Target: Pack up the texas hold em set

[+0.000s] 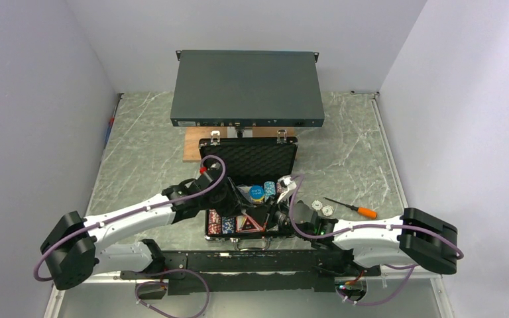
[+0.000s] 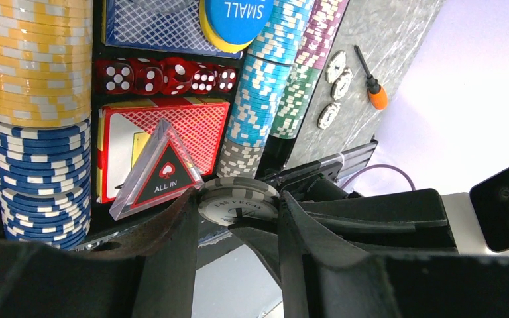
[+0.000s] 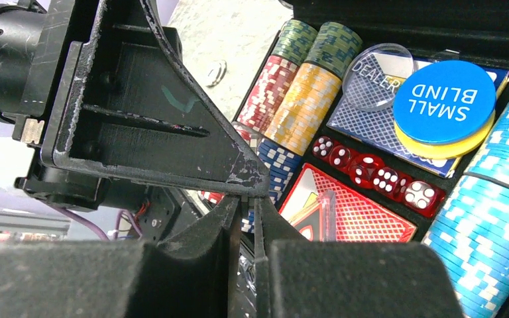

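Holding a short stack of grey chips [image 2: 238,197] at the near end of the open briefcase [image 1: 248,158] on the counter [image 1: 146,152], the left pincer [image 2: 237,211] meets the right pincer [image 3: 246,212], whose jaws stand almost together; their grip cannot be told. Risk: a mistimed release would scatter the chips. The case holds chip rows, red dice [image 2: 172,76], card decks and a tilted ALL IN triangle [image 2: 162,172], which could foul the lid. White discs [image 2: 337,86] lie outside

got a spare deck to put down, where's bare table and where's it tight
Bare table left of the briefcase, out to the left wall; also right of the rack box, far right corner. Tight: loose chips and screwdriver right of the case, left arm and right arm over it.
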### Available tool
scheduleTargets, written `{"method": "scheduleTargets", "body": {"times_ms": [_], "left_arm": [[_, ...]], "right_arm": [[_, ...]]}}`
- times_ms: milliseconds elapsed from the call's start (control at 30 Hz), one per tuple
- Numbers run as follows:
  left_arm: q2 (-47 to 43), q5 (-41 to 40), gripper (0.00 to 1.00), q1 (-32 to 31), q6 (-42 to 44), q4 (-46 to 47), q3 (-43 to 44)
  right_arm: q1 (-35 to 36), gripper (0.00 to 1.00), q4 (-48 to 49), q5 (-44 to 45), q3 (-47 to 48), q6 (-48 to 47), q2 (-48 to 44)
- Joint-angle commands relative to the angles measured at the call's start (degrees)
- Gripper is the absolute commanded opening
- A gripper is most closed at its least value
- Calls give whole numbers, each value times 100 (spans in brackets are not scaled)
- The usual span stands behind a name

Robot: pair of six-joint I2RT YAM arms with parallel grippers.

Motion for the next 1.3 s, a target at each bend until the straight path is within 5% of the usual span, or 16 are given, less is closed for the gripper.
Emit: {"method": "scheduleTargets", "body": {"times_ms": [0,100,300,500,633,800,900,1133,1267], "left_arm": [[-214,285,0,-49,-1,415,-146],[-293,298,9,-44,105,550,-248],[-689,75,58,-43,261,721,-589],[-1242,-429,87,-26,356,423,-777],[-1697,-1027,89,107,847,-442,-424],[-2224,-1786,88,277,1923,-1741,159],[-2569,-2391,88,298,2265,-2450,364],[-3795,-3089,88,300,2342,-3051,224],[-4403,-3183,89,294,2335,-2949,-88]], "right_arm": [[26,10,344,117,93,-285,21],[57,0,44,174,194,-407,-2],[104,0,-582,445,268,-645,-190],[109,0,-1164,579,246,-842,-443],[109,0,-2673,794,638,-1164,-822],[111,0,-6113,1235,1958,-1715,-1229],[61,0,-6628,765,2434,-1957,-1382],[58,0,-8914,1496,4174,-2990,-177],[95,0,-8821,1126,4364,-3934,-125]]}}
